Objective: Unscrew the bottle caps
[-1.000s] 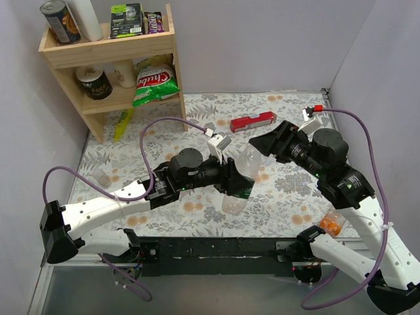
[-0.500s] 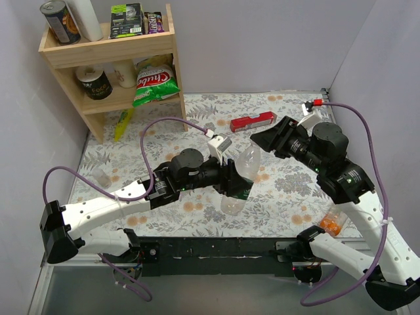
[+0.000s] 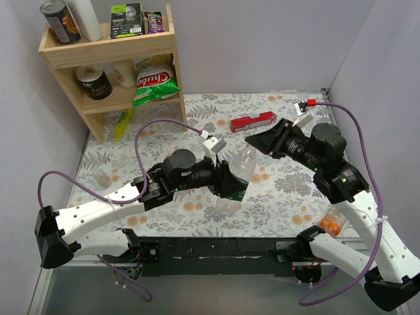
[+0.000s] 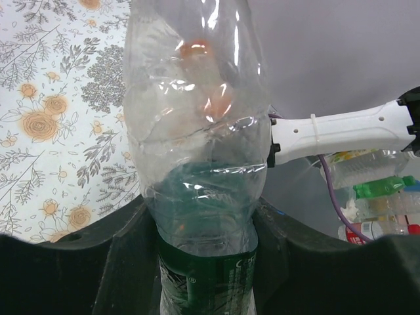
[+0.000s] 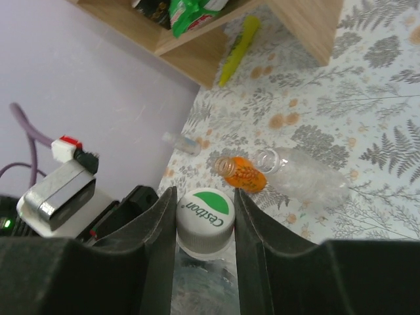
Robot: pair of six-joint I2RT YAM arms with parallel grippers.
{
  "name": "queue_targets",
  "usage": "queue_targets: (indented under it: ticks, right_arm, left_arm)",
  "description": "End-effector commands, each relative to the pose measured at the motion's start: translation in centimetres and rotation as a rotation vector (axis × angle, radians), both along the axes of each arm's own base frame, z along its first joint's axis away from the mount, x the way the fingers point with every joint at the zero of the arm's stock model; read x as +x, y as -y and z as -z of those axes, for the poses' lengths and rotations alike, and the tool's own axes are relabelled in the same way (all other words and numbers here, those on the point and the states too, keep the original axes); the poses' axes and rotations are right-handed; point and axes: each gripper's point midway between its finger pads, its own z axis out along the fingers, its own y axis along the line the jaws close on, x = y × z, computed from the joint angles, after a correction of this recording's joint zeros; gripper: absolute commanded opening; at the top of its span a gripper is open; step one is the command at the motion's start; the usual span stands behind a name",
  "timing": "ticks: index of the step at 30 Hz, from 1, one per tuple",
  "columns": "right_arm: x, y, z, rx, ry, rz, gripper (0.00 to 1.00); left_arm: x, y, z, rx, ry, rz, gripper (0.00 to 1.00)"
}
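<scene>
top external: overhead, facing down | wrists: close, sharing bottle [image 4: 197, 164], right onto cap [image 5: 205, 213]

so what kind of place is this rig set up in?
Probably a staged robot test cell, not a real home: plain partition walls, a floral cloth over the work surface, and a small wooden shelf of grocery props like a chip bag and a can.

wooden shelf [image 3: 109, 54], red box [image 3: 252, 122], floral tablecloth [image 3: 197, 119]
</scene>
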Motion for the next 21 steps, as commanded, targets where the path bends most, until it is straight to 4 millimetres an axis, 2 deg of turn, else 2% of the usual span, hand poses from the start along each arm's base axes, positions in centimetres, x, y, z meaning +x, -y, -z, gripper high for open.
queue_targets:
  ticks: [1, 2, 3, 4, 5, 6, 8, 9, 10, 12, 16, 18, 19, 21]
  right_arm:
    - [-1.6, -2.0, -2.7, 0.074, 0.185, -0.207, 0.01]
    - [-1.8, -2.4, -2.6, 0.078, 0.211, -0.247, 0.01]
    - [-2.9, -3.0, -3.7, 0.102, 0.279, -0.336, 0.01]
    - [-3.1, -3.2, -3.8, 0.108, 0.306, -0.374, 0.01]
    - [-4.5, -3.6, -4.0, 0.118, 0.338, -0.467, 0.01]
    - [-5.0, -3.8, -4.8, 0.139, 0.412, -0.506, 0.01]
    - [-6.1, -4.0, -5.0, 0.166, 0.451, -0.584, 0.01]
    - [-7.3, -4.1, -4.8, 0.176, 0.478, -0.662, 0.01]
    - [-7.8, -4.0, -5.6, 0.189, 0.538, -0.692, 0.01]
    - [-8.8, -4.0, -5.6, 0.194, 0.556, -0.762, 0.01]
    - [-9.2, -3.9, -5.7, 0.177, 0.58, -0.798, 0.01]
    - [-8.1, -4.0, -5.6, 0.154, 0.558, -0.744, 0.01]
    - [-7.6, -4.0, -5.6, 0.146, 0.54, -0.713, 0.02]
    - [-6.1, -3.8, -5.5, 0.13, 0.463, -0.617, 0.29]
  left_arm:
    - [-2.3, -1.7, -4.5, -0.196, 0.054, 0.17, 0.3]
    - [-3.4, -2.4, -5.1, -0.227, 0.05, 0.241, 0.3]
    - [-3.6, -2.8, -4.7, -0.234, 0.034, 0.26, 0.3]
    - [-3.8, -3.2, -5.3, -0.263, 0.043, 0.288, 0.3]
    - [-3.5, -3.7, -5.4, -0.273, 0.023, 0.29, 0.3]
    - [-4.2, -4.0, -5.6, -0.278, 0.025, 0.338, 0.29]
    - [-4.3, -4.4, -6.0, -0.284, 0.031, 0.361, 0.29]
    - [-5.0, -4.6, -6.0, -0.282, 0.024, 0.405, 0.29]
    - [-5.0, -4.7, -6.2, -0.288, 0.026, 0.417, 0.29]
    - [-5.5, -4.9, -6.5, -0.296, 0.014, 0.443, 0.29]
    - [-5.6, -5.1, -6.9, -0.32, 0.016, 0.451, 0.28]
    - [-5.2, -5.1, -6.7, -0.312, 0.012, 0.417, 0.28]
    - [-4.2, -4.9, -6.0, -0.289, 0.01, 0.361, 0.28]
    - [-3.2, -5.0, -5.8, -0.269, 0.025, 0.286, 0.29]
